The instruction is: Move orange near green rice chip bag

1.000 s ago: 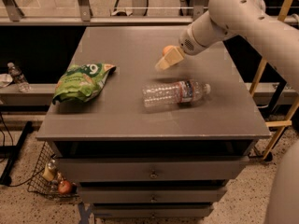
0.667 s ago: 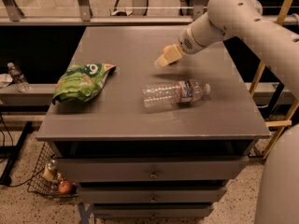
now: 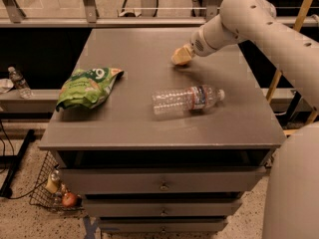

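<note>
**A:** While the arm (image 3: 259, 24) stretches in from the upper right of the frame, where does its gripper (image 3: 181, 56) sit?

**B:** Low over the back right part of the grey cabinet top (image 3: 134, 49), above the centre of the frame and a little to the right. It shows as a pale tan tip. Whether it is spread or closed on something, I cannot tell.

**A:** And the orange?

**B:** I cannot pick it out as a thing of its own. I cannot tell whether fruit is part of that tan tip.

**A:** The green chip bag (image 3: 87, 86)?

**B:** It lies crumpled at the left of the top, close to the left edge. Its orange corner points toward the middle, and it is well apart from the gripper.

**A:** What lies between them?

**B:** A clear plastic bottle (image 3: 187, 98) lies on its side right of centre, cap toward the right edge. It is below the gripper in the frame and apart from the bag.

**A:** Anything off the top?

**B:** At the lower left a wire basket (image 3: 40, 193) stands on the floor with a small reddish fruit (image 3: 70, 199) in it. A second small bottle (image 3: 20, 82) stands on a ledge at the far left
</note>
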{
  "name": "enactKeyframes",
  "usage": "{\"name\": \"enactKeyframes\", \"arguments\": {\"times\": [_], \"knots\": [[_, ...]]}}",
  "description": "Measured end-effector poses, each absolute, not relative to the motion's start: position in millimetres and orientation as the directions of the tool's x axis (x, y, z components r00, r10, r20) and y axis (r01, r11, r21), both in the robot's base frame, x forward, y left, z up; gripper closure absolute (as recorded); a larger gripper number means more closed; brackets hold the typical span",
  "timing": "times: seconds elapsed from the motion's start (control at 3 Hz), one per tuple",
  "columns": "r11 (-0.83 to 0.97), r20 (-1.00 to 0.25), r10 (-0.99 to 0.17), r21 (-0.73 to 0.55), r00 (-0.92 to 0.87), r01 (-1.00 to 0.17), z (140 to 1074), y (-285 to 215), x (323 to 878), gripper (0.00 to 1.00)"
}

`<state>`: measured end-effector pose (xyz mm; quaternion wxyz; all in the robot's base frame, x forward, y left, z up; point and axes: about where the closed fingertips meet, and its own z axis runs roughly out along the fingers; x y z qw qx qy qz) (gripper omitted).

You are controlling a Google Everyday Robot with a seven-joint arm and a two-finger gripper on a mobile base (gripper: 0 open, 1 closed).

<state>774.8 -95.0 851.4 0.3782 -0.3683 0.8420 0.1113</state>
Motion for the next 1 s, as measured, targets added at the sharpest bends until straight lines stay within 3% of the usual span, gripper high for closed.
{"name": "enactKeyframes", "arguments": {"times": [0.67, 1.0], "knots": [[0.556, -0.792, -0.56, -0.141, -0.244, -0.819, 910.9, -68.7, 747.1, 0.95], [0.492, -0.785, -0.597, -0.192, -0.168, -0.849, 912.5, -57.8, 743.9, 1.0]]}}
